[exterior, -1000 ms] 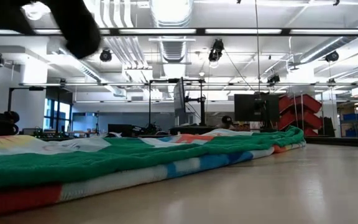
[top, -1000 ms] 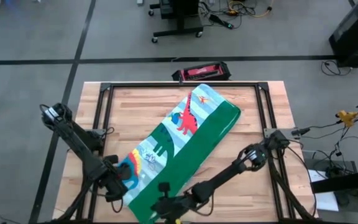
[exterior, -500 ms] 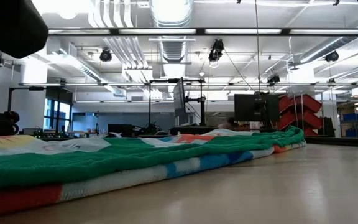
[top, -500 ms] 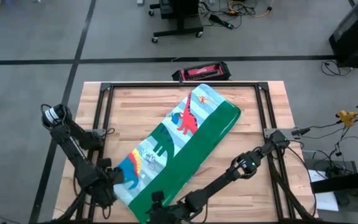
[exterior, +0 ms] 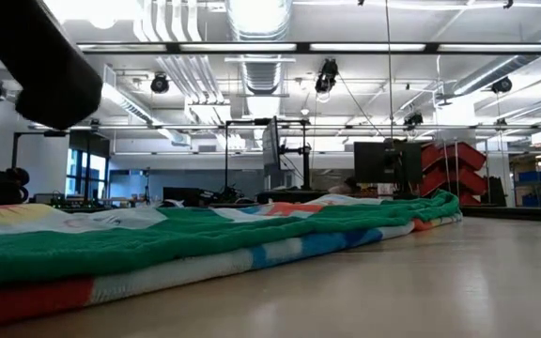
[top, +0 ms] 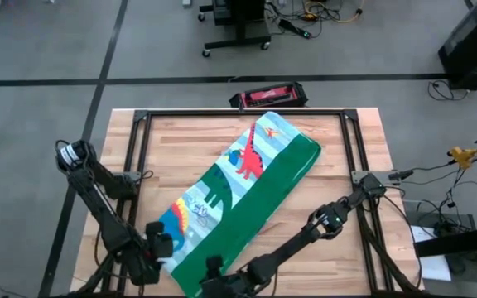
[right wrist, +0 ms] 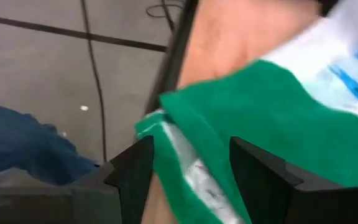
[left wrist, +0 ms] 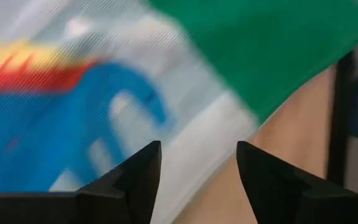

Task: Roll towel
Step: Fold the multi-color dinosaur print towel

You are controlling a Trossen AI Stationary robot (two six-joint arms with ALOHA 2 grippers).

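The towel (top: 240,202) lies folded into a long strip that runs diagonally across the wooden table (top: 180,149), from the near left corner up toward the far right. Its green border runs along the right edge, and the pale blue side with a red dinosaur and a blue one faces up on the left. In the low view the towel (exterior: 205,246) shows as a flat stack of green, white, blue and red layers resting on the tabletop.

The left gripper (top: 161,246) sits at the near left end of the towel, just above its corner. In the left wrist view its fingers (left wrist: 135,180) stand apart with nothing between them, the blue and red print and the towel's white edge lying just beyond; the claw is released.

The right gripper (top: 214,280) is at the near edge of the table, beside the towel's green corner. Its fingers (right wrist: 132,171) are spread, and the green corner (right wrist: 229,130) lies loose beyond them, not pinched; this claw is released too.
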